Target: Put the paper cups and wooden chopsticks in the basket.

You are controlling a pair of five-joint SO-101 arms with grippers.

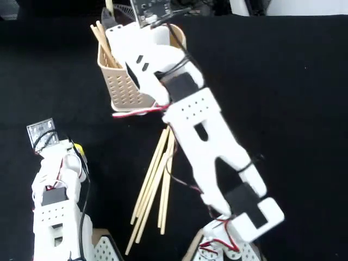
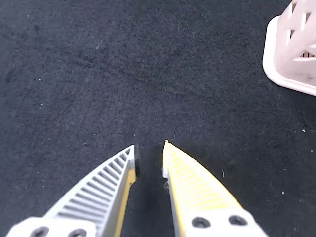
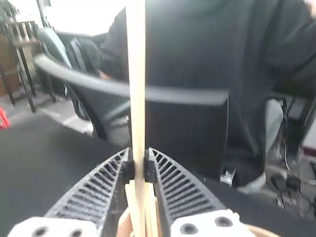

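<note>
One wooden chopstick (image 3: 137, 94) stands upright in the right hand (image 3: 138, 159), whose two ribbed fingers (image 3: 106, 180) are pressed tight against it from either side. In the high view this stick's tip (image 1: 109, 6) pokes up just past the far edge of the basket (image 1: 126, 87). The right arm (image 1: 201, 141) lies stretched in a long diagonal from its base at the near edge of the counter (image 1: 293, 98) across to the basket, with its wrist over the basket's open top.

The basket is a single beige perforated tub standing upright on the black counter. At its far left corner a small bundle of chopsticks (image 1: 101, 41) leans out over the rim; at least two, though they overlap too closely for a sure count.

On the counter just in front of the basket lies a loose fan of chopsticks (image 1: 154, 182), partly under the right arm. There are about five or six; they cross one another, so the exact number cannot be told. Their far ends gather near the basket's foot and their near ends spread apart.

The left arm (image 1: 54, 190) sits folded at the near left, well apart from the basket. The left hand (image 2: 149, 147) points down at bare black cloth, its fingers narrowly parted and holding nothing, with a corner of the basket (image 2: 291, 49) off to one side.
</note>
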